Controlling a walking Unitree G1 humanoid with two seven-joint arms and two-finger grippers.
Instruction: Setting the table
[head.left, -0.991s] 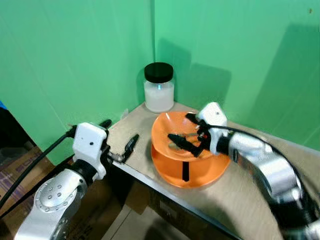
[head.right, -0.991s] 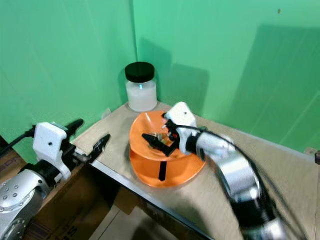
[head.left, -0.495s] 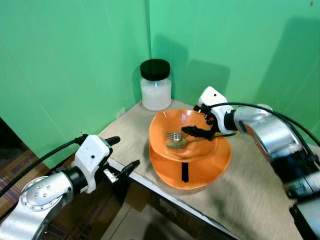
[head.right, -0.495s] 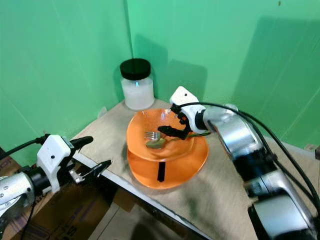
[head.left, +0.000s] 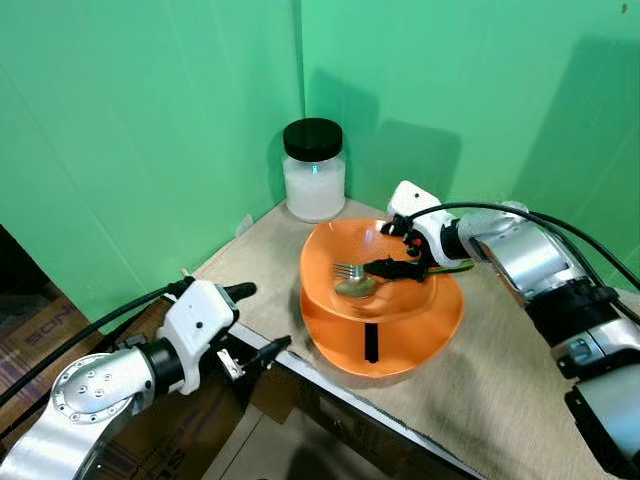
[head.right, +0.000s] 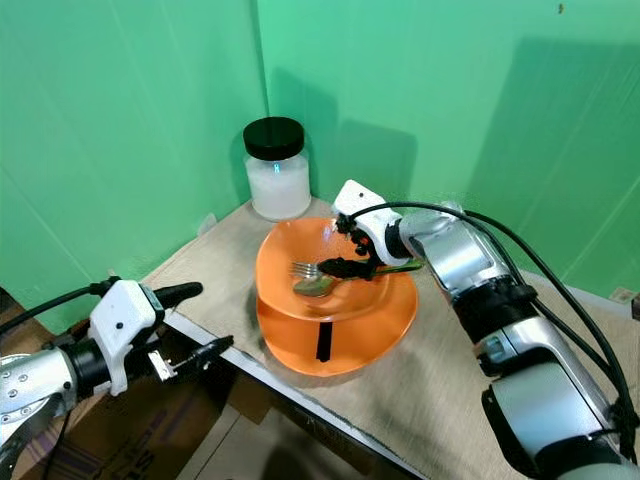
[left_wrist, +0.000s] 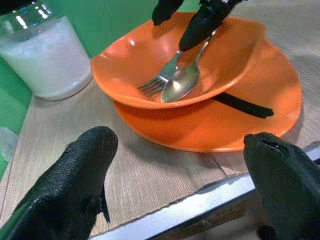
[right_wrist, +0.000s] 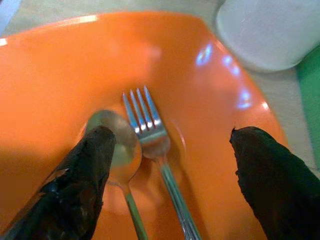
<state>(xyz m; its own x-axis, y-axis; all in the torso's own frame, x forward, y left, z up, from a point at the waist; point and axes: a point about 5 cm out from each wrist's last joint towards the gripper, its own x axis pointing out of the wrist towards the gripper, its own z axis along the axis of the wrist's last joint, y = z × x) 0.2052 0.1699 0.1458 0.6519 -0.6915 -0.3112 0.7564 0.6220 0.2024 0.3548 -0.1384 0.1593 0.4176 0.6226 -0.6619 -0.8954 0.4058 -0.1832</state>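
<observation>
The right hand (head.left: 393, 247), fingers spread, is settling lower over fork (right_wrist: 150, 127) and spoon (right_wrist: 117, 150) in the bowl (head.left: 330, 260), readying a pick; the left hand (head.right: 190, 322), spread, is idling at seven o'clock.

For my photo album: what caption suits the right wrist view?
Open right claw hovering over a fork and spoon in an orange bowl.

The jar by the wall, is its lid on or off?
On. The jar stands upright with its black lid seated on top.
</observation>
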